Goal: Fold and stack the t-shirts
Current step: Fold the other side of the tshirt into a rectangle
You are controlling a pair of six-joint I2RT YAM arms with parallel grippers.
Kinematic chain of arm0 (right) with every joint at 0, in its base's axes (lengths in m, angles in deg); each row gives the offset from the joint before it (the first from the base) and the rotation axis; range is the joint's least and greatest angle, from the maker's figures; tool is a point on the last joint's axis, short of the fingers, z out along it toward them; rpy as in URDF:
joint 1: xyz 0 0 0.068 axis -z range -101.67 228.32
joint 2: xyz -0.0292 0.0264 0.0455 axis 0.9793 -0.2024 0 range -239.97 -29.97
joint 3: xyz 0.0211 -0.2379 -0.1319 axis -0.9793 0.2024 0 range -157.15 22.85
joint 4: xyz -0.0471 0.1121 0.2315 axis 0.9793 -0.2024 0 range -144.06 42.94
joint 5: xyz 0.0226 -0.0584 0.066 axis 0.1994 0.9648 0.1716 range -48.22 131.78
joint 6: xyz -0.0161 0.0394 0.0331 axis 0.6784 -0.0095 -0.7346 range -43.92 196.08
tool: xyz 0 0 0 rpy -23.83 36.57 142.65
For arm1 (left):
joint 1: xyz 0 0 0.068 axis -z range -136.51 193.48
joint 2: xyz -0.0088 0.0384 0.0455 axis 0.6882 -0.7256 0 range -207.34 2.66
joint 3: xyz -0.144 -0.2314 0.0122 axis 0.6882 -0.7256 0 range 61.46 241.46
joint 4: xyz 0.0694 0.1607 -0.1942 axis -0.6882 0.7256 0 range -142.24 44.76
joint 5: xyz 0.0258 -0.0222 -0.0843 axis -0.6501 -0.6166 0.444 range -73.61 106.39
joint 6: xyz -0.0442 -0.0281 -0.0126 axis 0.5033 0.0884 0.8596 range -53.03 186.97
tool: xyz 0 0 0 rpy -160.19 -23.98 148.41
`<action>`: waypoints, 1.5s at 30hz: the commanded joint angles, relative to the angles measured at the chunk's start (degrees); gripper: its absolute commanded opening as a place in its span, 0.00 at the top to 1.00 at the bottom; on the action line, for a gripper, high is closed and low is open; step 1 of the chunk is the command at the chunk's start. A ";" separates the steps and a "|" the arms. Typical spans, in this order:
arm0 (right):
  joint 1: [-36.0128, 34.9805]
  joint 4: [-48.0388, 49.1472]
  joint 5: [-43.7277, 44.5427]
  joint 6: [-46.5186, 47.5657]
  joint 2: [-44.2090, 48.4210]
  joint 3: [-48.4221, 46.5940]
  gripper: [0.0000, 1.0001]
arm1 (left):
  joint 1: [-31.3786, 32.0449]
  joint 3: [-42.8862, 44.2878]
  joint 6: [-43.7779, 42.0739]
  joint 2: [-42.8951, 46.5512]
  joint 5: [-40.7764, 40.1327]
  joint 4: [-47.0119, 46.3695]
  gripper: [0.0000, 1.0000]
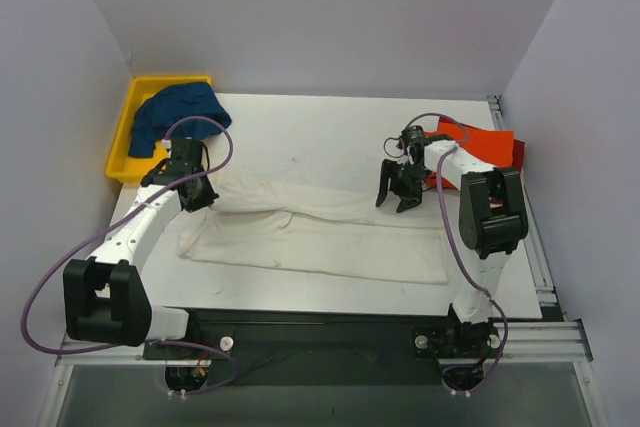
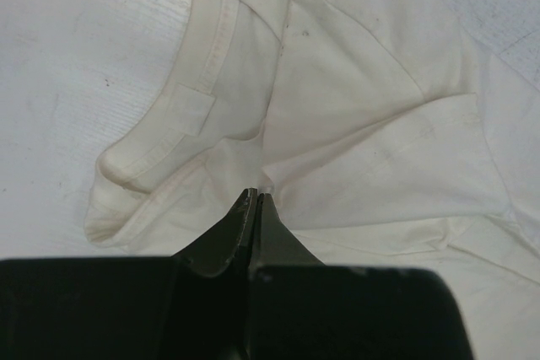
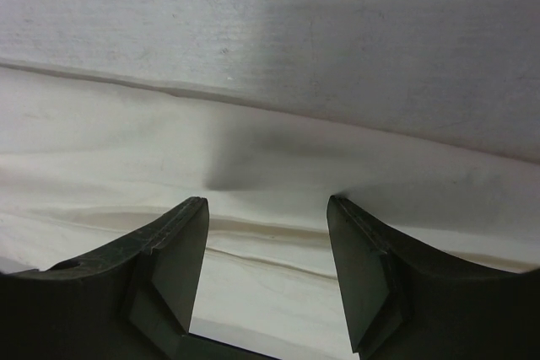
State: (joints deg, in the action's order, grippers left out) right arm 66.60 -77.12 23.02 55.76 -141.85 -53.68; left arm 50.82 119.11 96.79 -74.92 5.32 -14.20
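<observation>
We log an off-white t-shirt [image 1: 320,237], plain with a few tiny dark specks, a dark blue t-shirt [image 1: 180,112], a yellow bin [image 1: 124,142], an orange-red t-shirt [image 1: 482,140], a dark red t-shirt [image 1: 518,153], a white table [image 1: 310,132], purple cables [image 1: 26,312], a black left gripper [image 2: 256,197], a black right gripper [image 3: 267,208]

Left arm stretched toward the table's left edge, left gripper [image 2: 256,198] pinched tight on the off-white t-shirt [image 2: 363,124], right gripper [image 1: 393,203] hanging downward, jaws apart.
</observation>
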 commanded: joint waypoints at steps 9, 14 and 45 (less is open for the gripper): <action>-0.58 -2.98 -2.07 -0.08 2.98 1.39 0.42 | -0.48 1.15 -0.47 0.50 0.79 -0.25 1.00; -0.58 -4.74 -3.03 1.07 2.72 1.47 0.42 | -0.48 1.59 -0.91 -0.20 0.61 -0.34 1.00; -4.09 -10.45 -1.27 -0.86 12.12 5.09 0.43 | -0.48 -0.25 -4.51 0.50 4.91 -1.83 1.00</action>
State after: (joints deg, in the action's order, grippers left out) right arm 63.56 -84.09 20.96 56.16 -132.91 -45.33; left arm 50.82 119.07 93.97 -76.10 8.38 -14.31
